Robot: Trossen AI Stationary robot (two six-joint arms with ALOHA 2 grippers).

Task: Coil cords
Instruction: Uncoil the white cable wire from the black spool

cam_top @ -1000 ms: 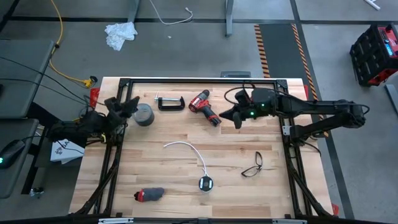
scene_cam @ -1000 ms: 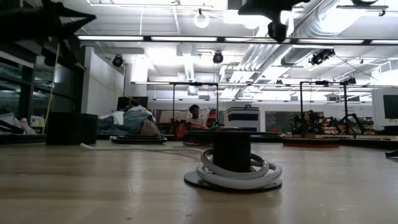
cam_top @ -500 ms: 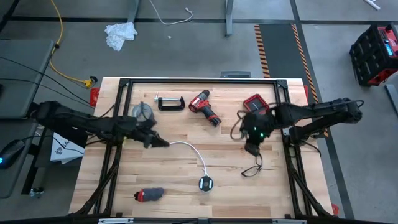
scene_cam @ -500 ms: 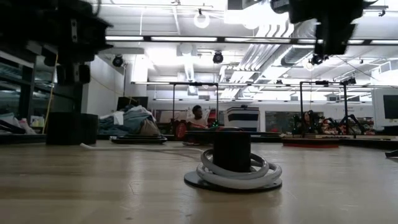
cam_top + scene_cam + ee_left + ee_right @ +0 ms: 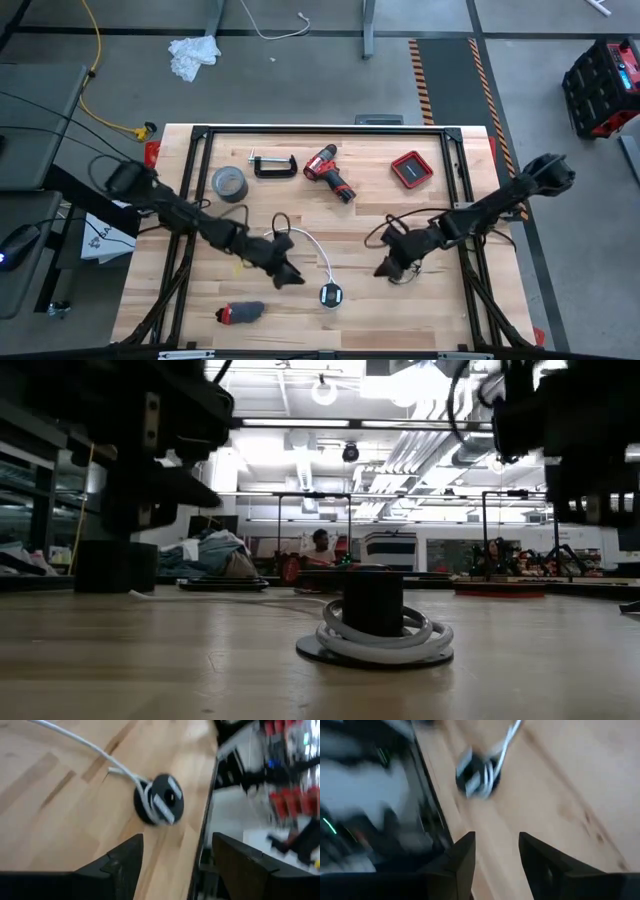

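Near the table's front edge the disc lies with its cable curving away, flanked by the left gripper and right gripper, both empty with fingers apart, bare wood between.

Bare counter is left around the disc of the cords, flanked by the left gripper and right gripper, both with fingers parted. Passage near the right gripper is narrowed by glasses.
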